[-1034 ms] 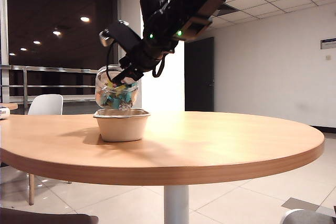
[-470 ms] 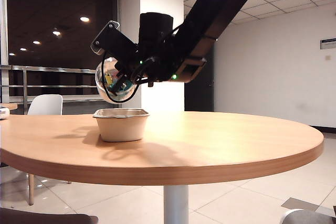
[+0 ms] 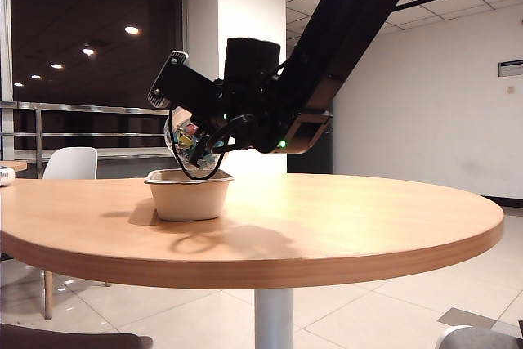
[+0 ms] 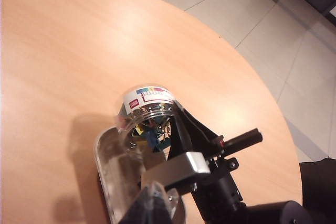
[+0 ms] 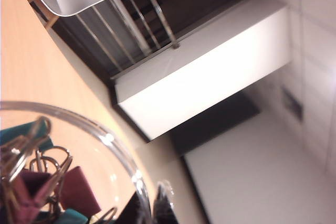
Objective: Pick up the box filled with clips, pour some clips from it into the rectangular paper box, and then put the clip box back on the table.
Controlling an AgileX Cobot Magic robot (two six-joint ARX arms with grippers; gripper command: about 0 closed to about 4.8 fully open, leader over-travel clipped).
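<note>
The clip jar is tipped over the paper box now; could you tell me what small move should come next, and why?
Probably tilt a little further. The right gripper is shut on the clip jar, tipped just above the paper box, yet the clips appear to be inside the jar.

The right gripper (image 3: 198, 143) and jar (image 3: 186, 138) block the paper box (image 3: 189, 194) from above.
</note>
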